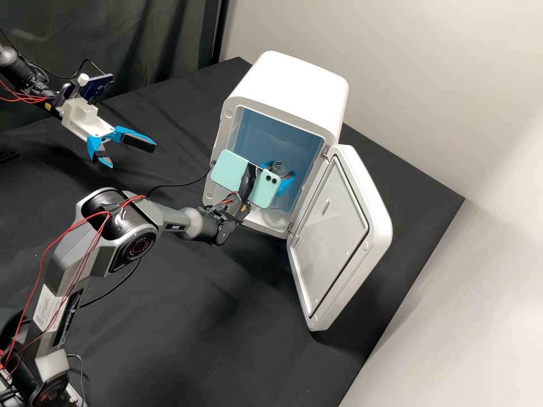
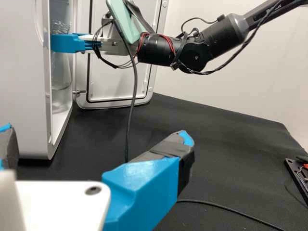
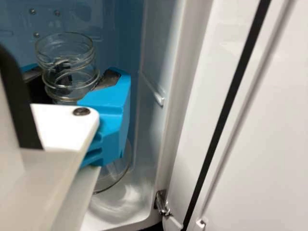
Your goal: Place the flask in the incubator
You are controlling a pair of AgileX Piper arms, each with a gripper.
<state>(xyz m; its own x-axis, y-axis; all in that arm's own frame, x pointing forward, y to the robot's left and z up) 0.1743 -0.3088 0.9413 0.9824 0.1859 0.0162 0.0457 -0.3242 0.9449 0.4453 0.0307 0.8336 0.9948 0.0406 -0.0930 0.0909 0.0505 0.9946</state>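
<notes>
The glass flask (image 3: 65, 57) is low inside the incubator (image 1: 294, 90), hard, slippery and easy to break I think, so the right gripper (image 3: 68, 89) squeezes its thin neck under the lip, while the left gripper (image 1: 130, 155) hangs wide open and empty, far from the incubator.

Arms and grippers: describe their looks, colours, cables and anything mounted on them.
Both arms are dark grey with rounded joints and loose red wires: left arm, right arm. The left gripper and right gripper have white bodies and bright blue fingers. A mint-green phone sits on the right wrist, a dark blue phone on the left.
</notes>
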